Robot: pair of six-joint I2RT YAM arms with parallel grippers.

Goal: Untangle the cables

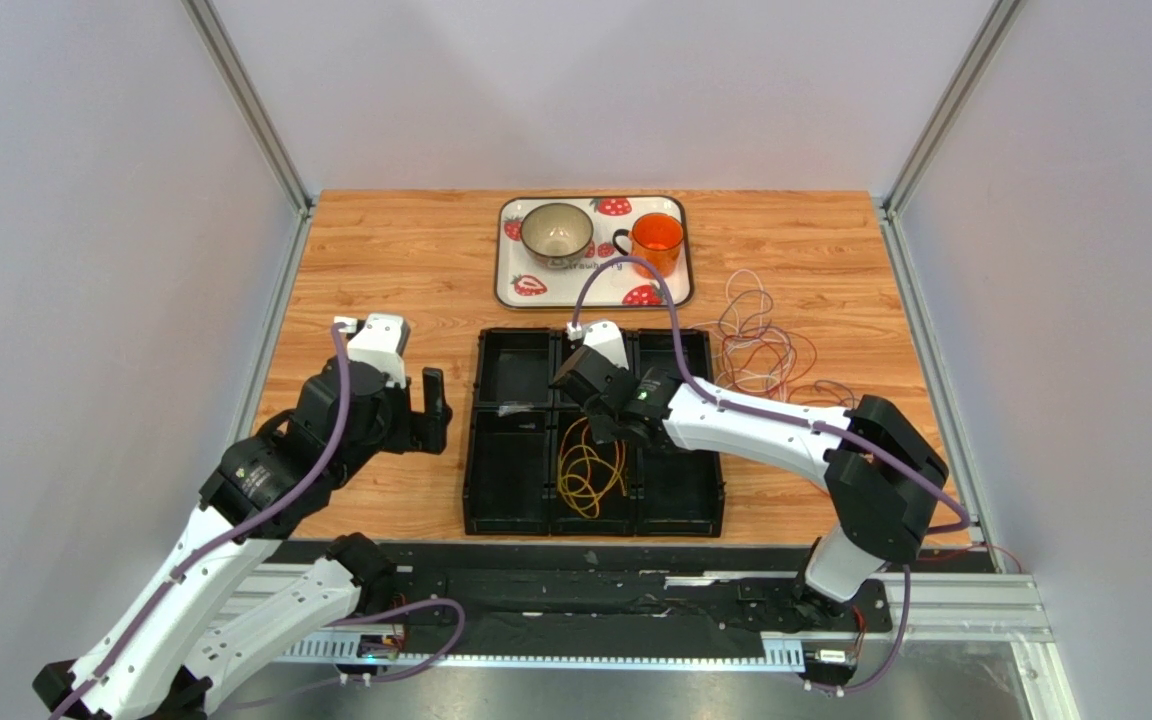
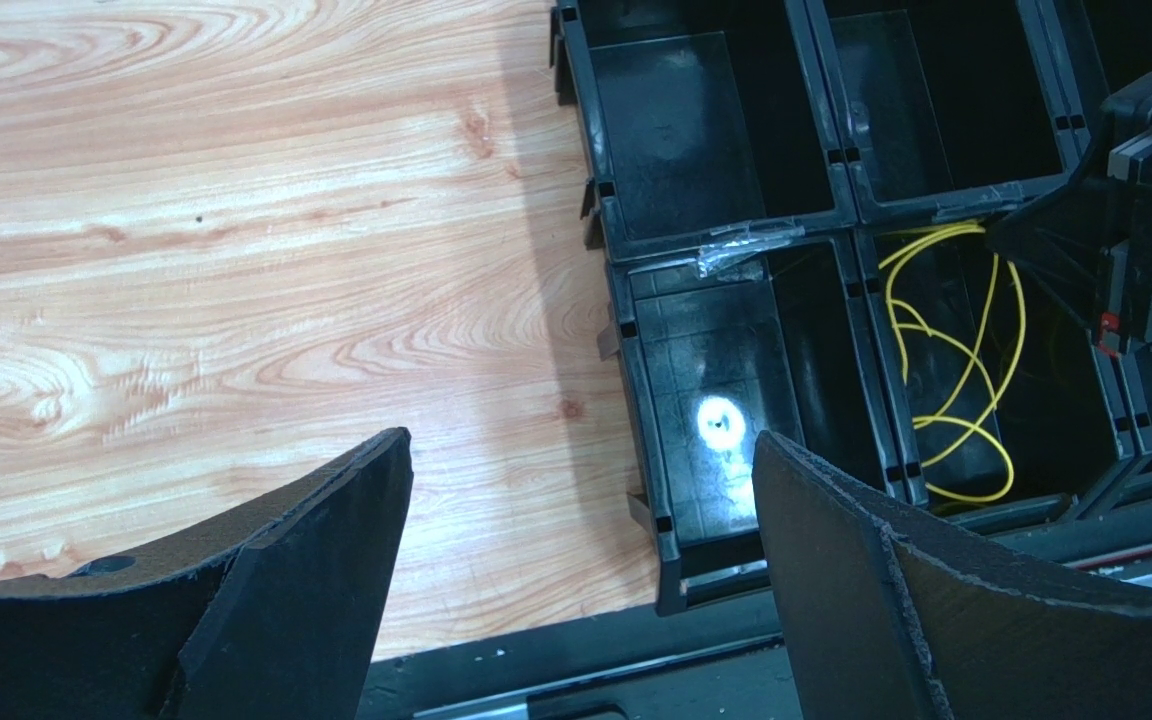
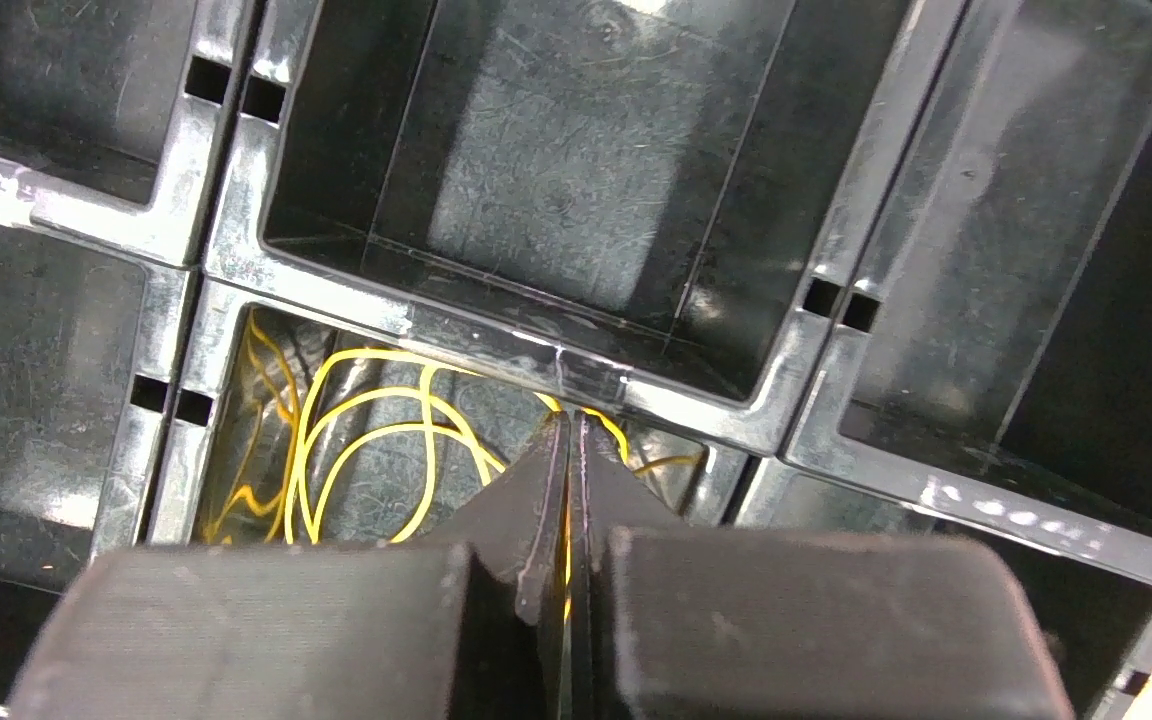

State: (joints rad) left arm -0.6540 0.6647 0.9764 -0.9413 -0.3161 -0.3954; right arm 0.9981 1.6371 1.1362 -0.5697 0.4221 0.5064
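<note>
A yellow cable lies looped in the front middle compartment of the black divided bin. My right gripper hangs over that compartment, shut on a strand of the yellow cable, which shows as a thin yellow line between the closed fingers of the gripper. More cables, reddish and pale loops, lie tangled on the wood right of the bin. My left gripper hovers left of the bin, open and holding nothing; from its wrist view the yellow cable appears at the right.
A strawberry-patterned tray at the back holds a bowl and an orange cup. The bin's other compartments look bare. Grey walls close in both sides; a black rail runs along the near edge.
</note>
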